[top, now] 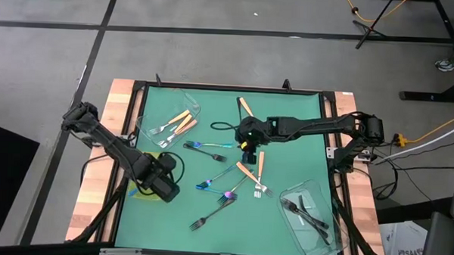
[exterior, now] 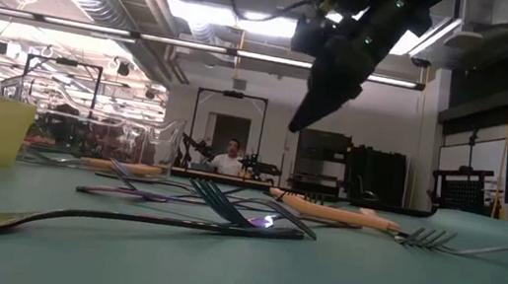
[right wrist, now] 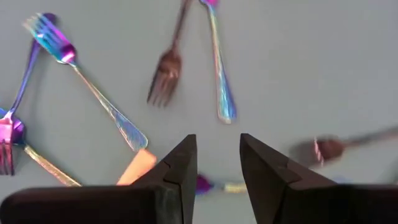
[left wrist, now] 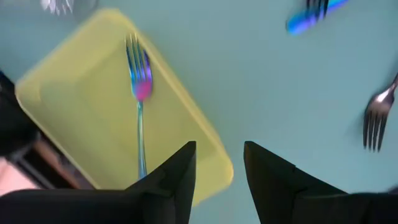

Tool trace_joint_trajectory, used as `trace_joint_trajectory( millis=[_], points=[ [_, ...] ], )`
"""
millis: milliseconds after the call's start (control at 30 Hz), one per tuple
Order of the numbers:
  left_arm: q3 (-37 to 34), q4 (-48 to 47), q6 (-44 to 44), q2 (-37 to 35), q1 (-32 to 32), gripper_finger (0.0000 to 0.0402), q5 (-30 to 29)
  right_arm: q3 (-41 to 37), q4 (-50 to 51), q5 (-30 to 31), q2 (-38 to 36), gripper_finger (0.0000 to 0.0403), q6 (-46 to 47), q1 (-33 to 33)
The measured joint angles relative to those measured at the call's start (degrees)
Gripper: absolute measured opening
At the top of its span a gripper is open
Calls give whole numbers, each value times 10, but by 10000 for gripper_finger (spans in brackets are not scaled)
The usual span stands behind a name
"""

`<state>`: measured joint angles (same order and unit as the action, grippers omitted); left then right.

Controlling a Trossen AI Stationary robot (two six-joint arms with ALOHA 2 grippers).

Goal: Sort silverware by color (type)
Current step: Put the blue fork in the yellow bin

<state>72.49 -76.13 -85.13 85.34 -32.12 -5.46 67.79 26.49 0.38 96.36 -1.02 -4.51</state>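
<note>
**What you can't really make out here**

From above, the left arm covers most of the yellow tray. The left wrist view cuts off the rainbow fork behind a finger. The right wrist view hides most of an orange handle, plus one blurry fork.

Bright ceiling lights glare in the low view, foreground blurred; both wrist views look soft.

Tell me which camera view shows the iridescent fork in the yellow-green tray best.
The left wrist view: the iridescent fork lies mostly in sight on the yellow-green tray, just ahead of the open left claw. In the high view the left arm covers it. The low view shows only the tray's wall, and the right wrist view misses it.
</note>
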Motion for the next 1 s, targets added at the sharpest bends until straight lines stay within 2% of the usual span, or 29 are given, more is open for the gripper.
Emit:
trace_joint_trajectory(
  millis=[167, 333, 433, 667, 1000],
  points=[
    [0, 11, 52, 0, 27, 128, -55, 0, 56, 21, 0, 113, 116, 0],
    [0, 27, 92, 0, 56, 128, -99, -7, 69, 82, 0, 113, 214, 0],
    [0, 38, 117, 0, 71, 128, -112, -20, 65, 106, 0, 113, 235, 0],
    [0, 54, 165, 0, 95, 128, -154, -38, 59, 81, 0, 113, 240, 0],
    [0, 54, 169, 0, 104, 128, -179, -38, 34, 121, 3, 113, 372, 0]
  ],
)
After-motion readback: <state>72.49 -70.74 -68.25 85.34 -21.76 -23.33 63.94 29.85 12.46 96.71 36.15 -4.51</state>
